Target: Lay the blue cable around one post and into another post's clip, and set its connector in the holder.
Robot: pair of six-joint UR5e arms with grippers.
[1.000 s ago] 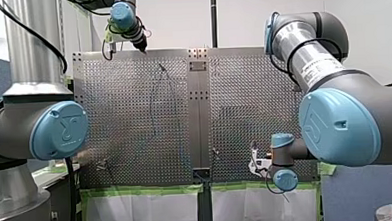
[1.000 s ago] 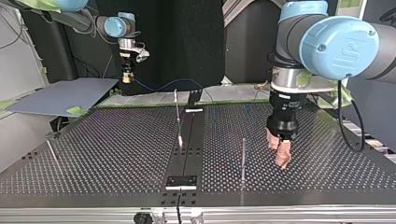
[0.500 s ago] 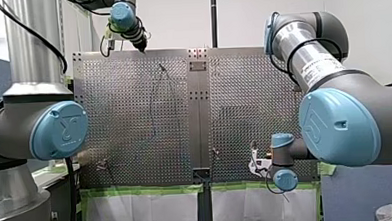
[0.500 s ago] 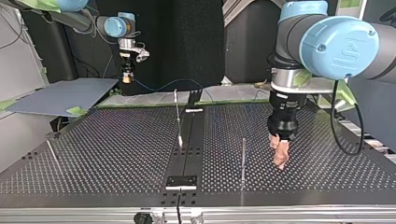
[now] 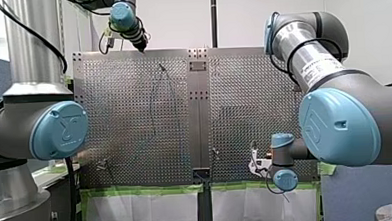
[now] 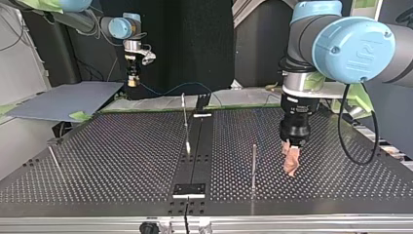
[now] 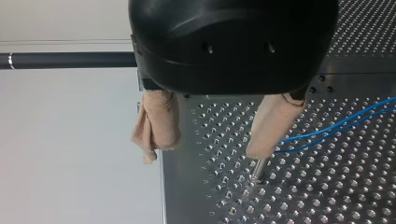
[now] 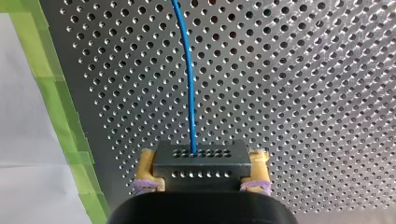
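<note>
Behind us, front view faces 12 o'clock; top view faces us across the shared counter (image 5: 243, 83); wrist views sit close.

In the right wrist view the connector (image 8: 201, 165) covers most of my right gripper (image 8: 203, 159), so only the edges of its pads (image 8: 148, 164) poke out on either side, and the blue cable (image 8: 188, 84) runs out of frame ahead of it. From the front that cable is just a faint thread I can't follow end to end. In the top view the same gripper sits far back at the left, way too small to tell what it's holding.
</note>
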